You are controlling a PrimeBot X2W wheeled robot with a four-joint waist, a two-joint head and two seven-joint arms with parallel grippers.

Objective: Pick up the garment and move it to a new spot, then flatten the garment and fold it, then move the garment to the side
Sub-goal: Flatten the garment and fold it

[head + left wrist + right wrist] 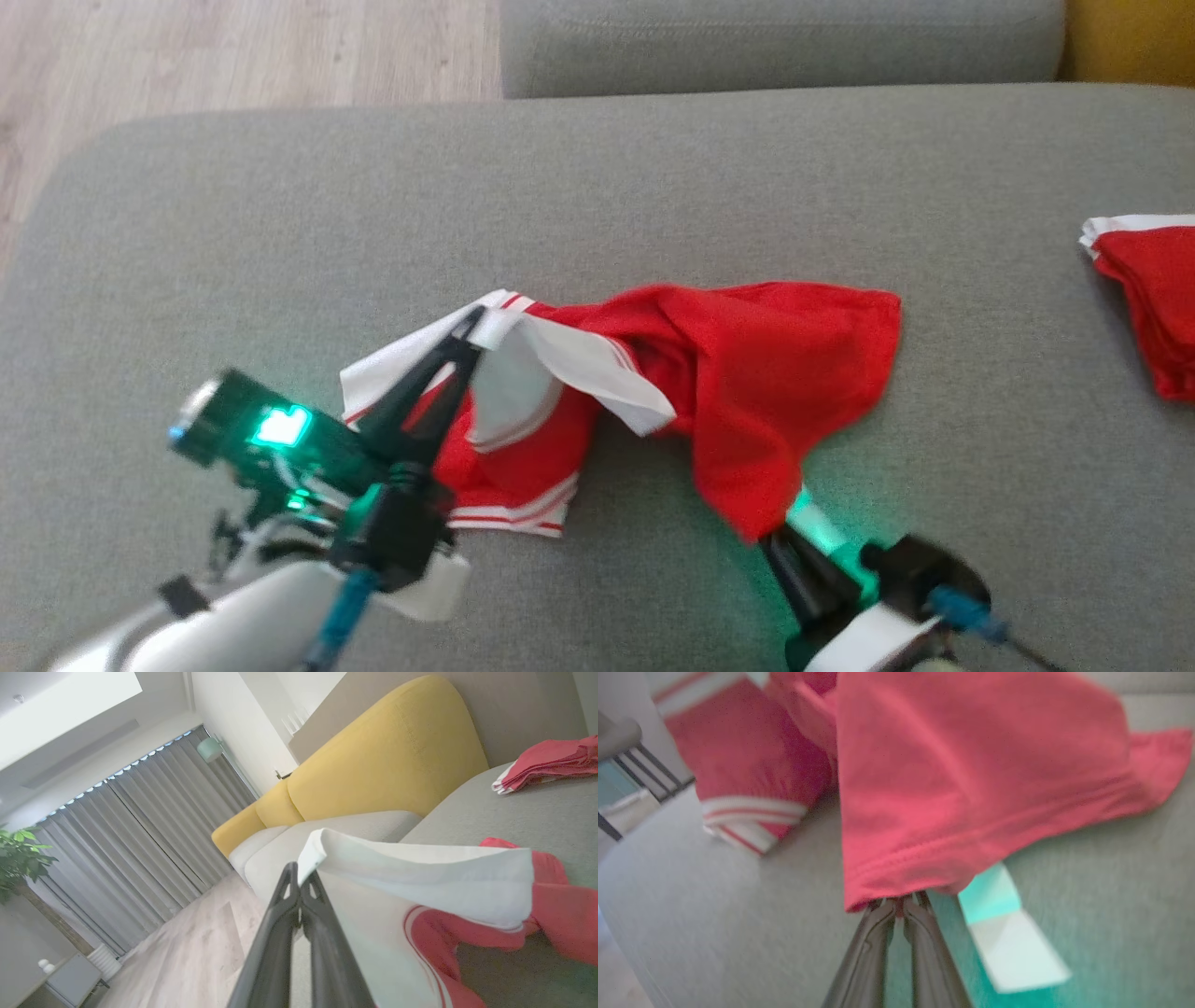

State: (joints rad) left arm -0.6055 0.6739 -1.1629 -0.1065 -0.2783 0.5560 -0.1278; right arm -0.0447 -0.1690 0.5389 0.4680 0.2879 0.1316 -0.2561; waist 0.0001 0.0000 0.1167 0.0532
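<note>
A red garment (747, 373) with white striped trim lies crumpled in the middle of the grey sofa cushion (597, 187). My left gripper (471, 327) is shut on its white edge (420, 877), lifting that corner; in the left wrist view the fingertips (292, 882) pinch the white cloth. My right gripper (770, 537) is shut on the red hem (896, 877) at the garment's lower right, fingertips hidden under the cloth. A white tag (1008, 933) hangs beside the right fingers.
Another folded red garment (1153, 289) with white trim rests at the cushion's right edge. A grey seat cushion runs along the far side, with a yellow backrest at its right. Wooden floor (187, 56) lies far left.
</note>
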